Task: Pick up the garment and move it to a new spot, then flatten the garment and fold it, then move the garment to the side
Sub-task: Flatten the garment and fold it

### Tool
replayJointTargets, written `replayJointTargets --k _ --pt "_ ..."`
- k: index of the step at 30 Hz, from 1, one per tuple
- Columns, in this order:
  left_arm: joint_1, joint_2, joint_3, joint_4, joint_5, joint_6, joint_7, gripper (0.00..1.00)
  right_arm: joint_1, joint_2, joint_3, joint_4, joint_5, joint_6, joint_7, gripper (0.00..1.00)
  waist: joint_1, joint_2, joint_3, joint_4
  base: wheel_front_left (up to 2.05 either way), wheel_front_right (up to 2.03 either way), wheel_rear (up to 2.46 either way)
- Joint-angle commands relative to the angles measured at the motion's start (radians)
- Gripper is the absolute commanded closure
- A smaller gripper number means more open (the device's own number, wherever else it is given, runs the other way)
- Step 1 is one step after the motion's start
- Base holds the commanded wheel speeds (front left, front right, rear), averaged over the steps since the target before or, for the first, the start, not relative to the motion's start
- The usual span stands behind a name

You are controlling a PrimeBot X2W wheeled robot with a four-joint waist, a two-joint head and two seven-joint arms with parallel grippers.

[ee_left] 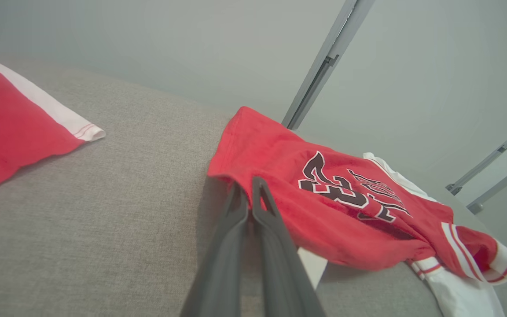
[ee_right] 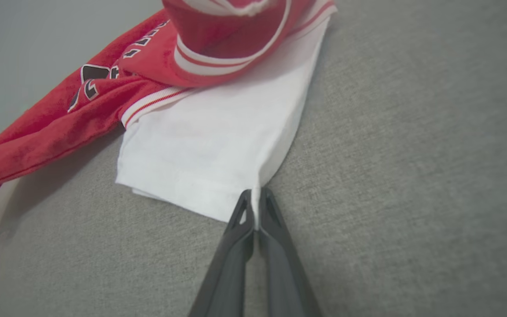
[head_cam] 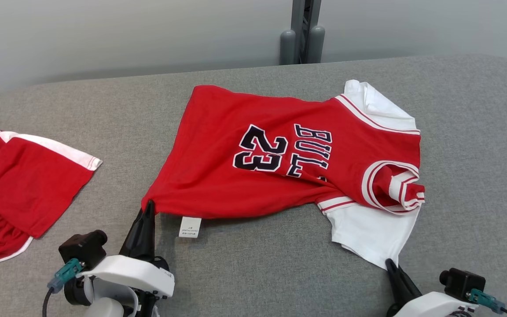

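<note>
A red jersey with white sleeves and the number 23, the garment (head_cam: 280, 163), lies spread across the middle of the grey table, collar to the right. My left gripper (head_cam: 149, 205) is shut on its red hem corner at the near left; the left wrist view shows the left gripper (ee_left: 248, 187) pinching the garment (ee_left: 324, 193) at that edge. My right gripper (head_cam: 389, 263) is shut on the tip of the near white sleeve. In the right wrist view the right gripper (ee_right: 255, 198) clamps the corner of the white sleeve (ee_right: 209, 149).
A second red garment with white trim (head_cam: 16, 185) lies crumpled at the table's left edge. The grey padded table (head_cam: 469, 145) has bare room at the right and front. A grey post (head_cam: 302, 31) stands behind the far edge. A white label (head_cam: 190, 226) hangs from the jersey's hem.
</note>
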Motion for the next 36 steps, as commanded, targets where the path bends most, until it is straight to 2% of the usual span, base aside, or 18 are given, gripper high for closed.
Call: replayJointTargets --k 1,7,13,14,16,19,21,27,30,36 --pt "0.012 -0.003 0.016 -0.006 -0.025 0.0 0.004 1.0 -0.012 -0.002 0.007 -0.003 -0.005 0.0 -0.012 1.0 0.0 -0.0001 -0.002 0.0 0.0 0.0 0.0" --pt "0.012 -0.008 0.053 -0.049 -0.101 -0.024 0.033 1.0 -0.041 -0.003 -0.012 -0.104 -0.035 0.0 -0.068 1.0 0.0 -0.0001 -0.02 -0.009 0.0 0.0 0.0" --pt "0.01 -0.037 0.1 -0.181 -0.229 -0.031 0.101 1.0 -0.082 -0.047 -0.059 -0.334 -0.112 0.0 -0.085 1.0 0.0 -0.0001 -0.053 -0.024 0.0 0.0 0.0" --pt "-0.014 -0.039 0.112 -0.276 -0.264 -0.015 0.141 1.0 -0.116 -0.068 -0.097 -0.445 -0.151 0.0 -0.084 1.0 0.0 -0.0001 -0.066 -0.027 0.0 0.0 0.0" --pt "-0.024 -0.035 0.117 -0.308 -0.271 -0.008 0.151 1.0 -0.129 -0.073 -0.112 -0.478 -0.159 0.0 -0.075 1.0 0.0 -0.0001 -0.07 -0.028 0.0 0.0 0.0" --pt "-0.055 -0.039 0.141 -0.403 -0.307 0.019 0.184 1.0 -0.17 -0.081 -0.145 -0.573 -0.175 0.0 -0.033 1.0 0.0 -0.0001 -0.08 -0.029 0.0 0.0 0.0" --pt "-0.094 -0.062 0.17 -0.506 -0.405 0.049 0.237 1.0 -0.218 -0.064 -0.192 -0.651 -0.149 0.0 0.02 1.0 0.0 -0.0001 -0.081 -0.029 0.0 0.0 0.0" --pt "-0.215 -0.074 0.228 -0.665 -0.504 0.165 0.309 1.0 -0.332 -0.042 -0.284 -0.742 -0.119 0.0 0.111 1.0 0.0 -0.0001 -0.068 -0.028 0.0 0.0 0.0" --pt "-0.28 -0.077 0.243 -0.701 -0.539 0.221 0.339 1.0 -0.396 -0.03 -0.315 -0.78 -0.115 0.0 0.156 1.0 0.0 -0.0001 -0.05 -0.029 0.0 0.0 0.0" --pt "-0.425 -0.018 0.242 -0.658 -0.533 0.275 0.418 1.0 -0.546 -0.016 -0.324 -0.792 -0.171 0.0 0.248 1.0 0.0 -0.0001 0.005 -0.035 0.0 0.0 0.0"
